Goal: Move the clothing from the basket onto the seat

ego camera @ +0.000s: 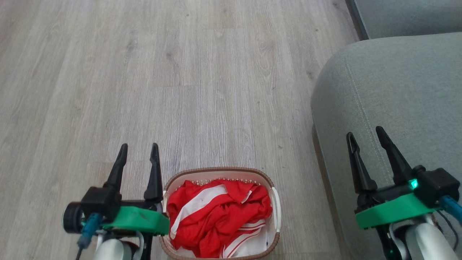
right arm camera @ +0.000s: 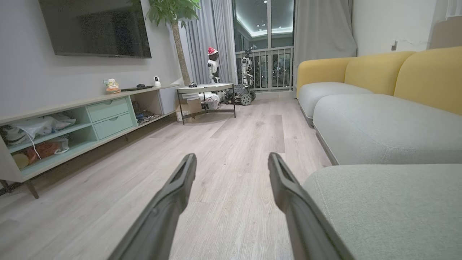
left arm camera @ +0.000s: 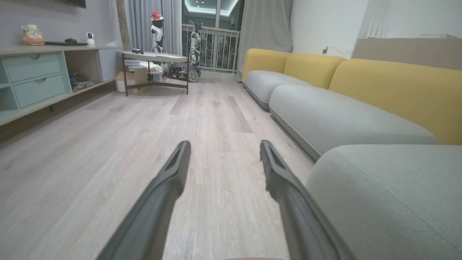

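The red clothing (ego camera: 216, 216) with white stripes lies bunched in the white basket (ego camera: 276, 206) with its brown rim, on the floor at the bottom centre of the head view. My left gripper (ego camera: 139, 148) is open just left of the basket, fingers pointing forward, nothing between them. My right gripper (ego camera: 364, 131) is open over the front part of the grey-green seat (ego camera: 397, 90), also empty. In the left wrist view the left gripper (left arm camera: 223, 144) points down the room beside the seat (left arm camera: 389, 195). From the right wrist, the right gripper (right arm camera: 232, 157) hovers by the seat (right arm camera: 389, 202).
Pale wood floor (ego camera: 180, 90) stretches ahead. More sofa cushions with yellow backrests (left arm camera: 397, 86) run along the right. A low mint cabinet (right arm camera: 108, 115) lines the left wall, and a small round table (left arm camera: 155, 57) stands far ahead near a glass door.
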Controlling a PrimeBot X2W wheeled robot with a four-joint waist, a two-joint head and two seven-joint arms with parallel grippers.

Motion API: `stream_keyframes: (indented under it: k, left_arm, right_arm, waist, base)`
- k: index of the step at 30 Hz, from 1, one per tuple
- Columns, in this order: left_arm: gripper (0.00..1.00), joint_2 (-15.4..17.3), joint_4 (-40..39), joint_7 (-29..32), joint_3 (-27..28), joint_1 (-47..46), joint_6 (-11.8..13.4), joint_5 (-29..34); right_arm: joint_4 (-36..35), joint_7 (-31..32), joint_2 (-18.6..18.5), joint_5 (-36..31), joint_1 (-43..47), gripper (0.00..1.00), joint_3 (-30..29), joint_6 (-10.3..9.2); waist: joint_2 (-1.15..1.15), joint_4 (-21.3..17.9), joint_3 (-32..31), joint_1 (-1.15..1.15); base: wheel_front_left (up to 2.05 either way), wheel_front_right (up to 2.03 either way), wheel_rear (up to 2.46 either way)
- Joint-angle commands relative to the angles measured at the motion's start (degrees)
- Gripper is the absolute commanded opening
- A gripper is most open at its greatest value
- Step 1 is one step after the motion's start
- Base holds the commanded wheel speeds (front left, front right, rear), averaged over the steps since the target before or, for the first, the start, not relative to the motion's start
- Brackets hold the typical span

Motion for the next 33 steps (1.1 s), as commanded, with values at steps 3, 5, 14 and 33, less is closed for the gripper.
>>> stream_keyframes:
  k: [3,5,14,33]
  left_arm:
    - [1.0,0.66,-2.85,-1.18,0.92,-3.08,0.87,3.34]
    - [1.0,0.66,-2.95,-1.33,0.88,-3.08,0.9,3.98]
    - [1.0,0.66,-2.8,-1.33,1.09,-3.1,0.69,3.94]
    - [1.0,0.66,-3.72,-1.33,0.86,-3.61,1.56,3.43]
  right_arm:
    - [-2.77,-1.37,-1.35,-3.01,-2.07,1.0,1.48,-0.01]
    - [-2.83,-1.52,-1.38,-3.58,-2.05,1.0,1.54,-0.01]
    - [-2.58,-1.52,-1.27,-3.43,-1.97,1.0,1.32,-0.01]
    - [-3.03,-1.52,-1.44,-1.78,-2.86,1.0,0.18,-0.01]
  waist:
    - [0.0,0.01,-0.03,0.0]
    - [0.0,0.01,-0.04,0.0]
    - [0.0,0.06,0.01,0.0]
    - [0.0,-1.45,2.44,0.0]
  base:
    - [0.0,0.0,0.0]
    - [0.0,0.0,0.0]
    - [0.0,0.0,0.0]
    - [0.0,0.0,0.0]
